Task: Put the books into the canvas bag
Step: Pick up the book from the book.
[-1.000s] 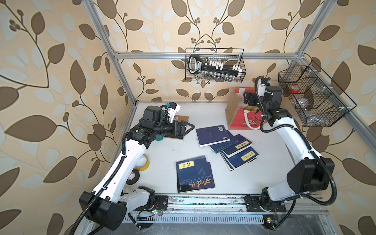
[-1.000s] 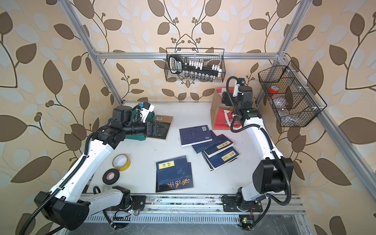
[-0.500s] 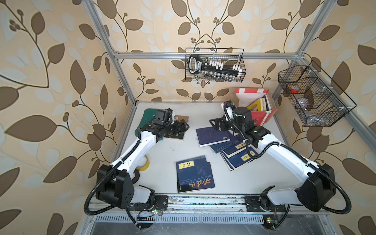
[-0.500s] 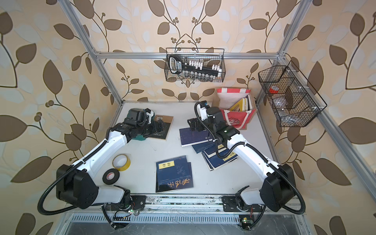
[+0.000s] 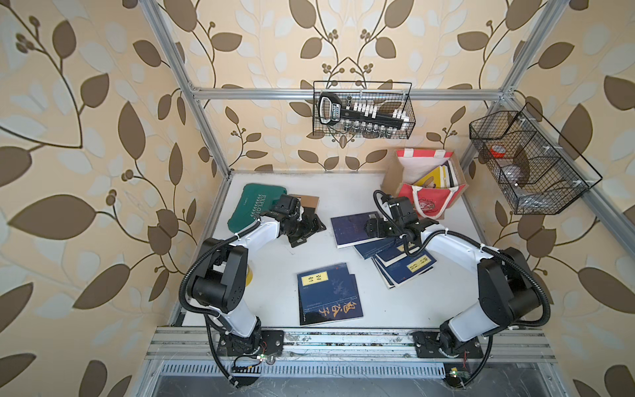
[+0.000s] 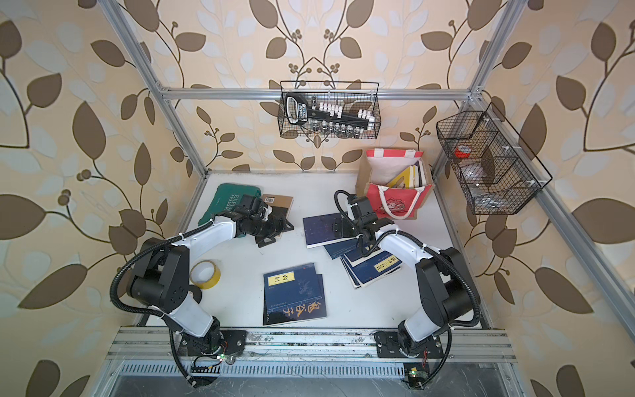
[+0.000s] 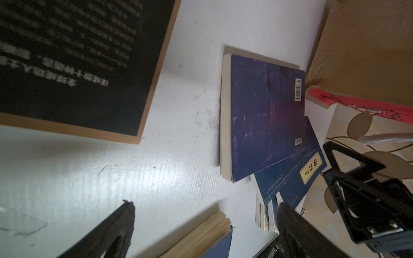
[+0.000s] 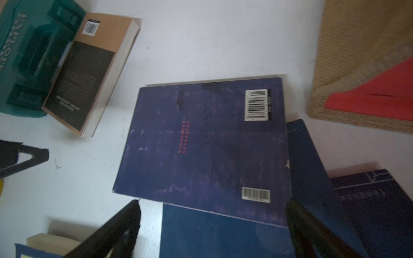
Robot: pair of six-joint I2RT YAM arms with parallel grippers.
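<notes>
The canvas bag (image 5: pixel 391 177) stands at the back right with several books upright inside it. A purple-navy book (image 5: pixel 348 228) lies mid-table on a fanned pile of navy books (image 5: pixel 407 268). More navy books (image 5: pixel 328 295) lie near the front edge. A brown-and-black book (image 5: pixel 309 201) leans on the green case. My right gripper (image 5: pixel 372 227) hovers open over the purple-navy book (image 8: pixel 207 143), and nothing sits between its fingers (image 8: pixel 131 214). My left gripper (image 5: pixel 309 233) is open and empty (image 7: pixel 205 206), low over the table beside the brown-and-black book (image 7: pixel 78 55).
A green tool case (image 5: pixel 256 206) lies at the back left. A yellow tape roll (image 6: pixel 205 274) sits by the left arm's base. Wire baskets hang on the back wall (image 5: pixel 362 110) and the right wall (image 5: pixel 529 165). The bag's jute side (image 8: pixel 362 55) is close to the right gripper.
The right arm swung from the bag down and left to above the purple-navy book, its jaws widening slightly. The left arm pulled in and dropped lower beside the brown-and-black book.
</notes>
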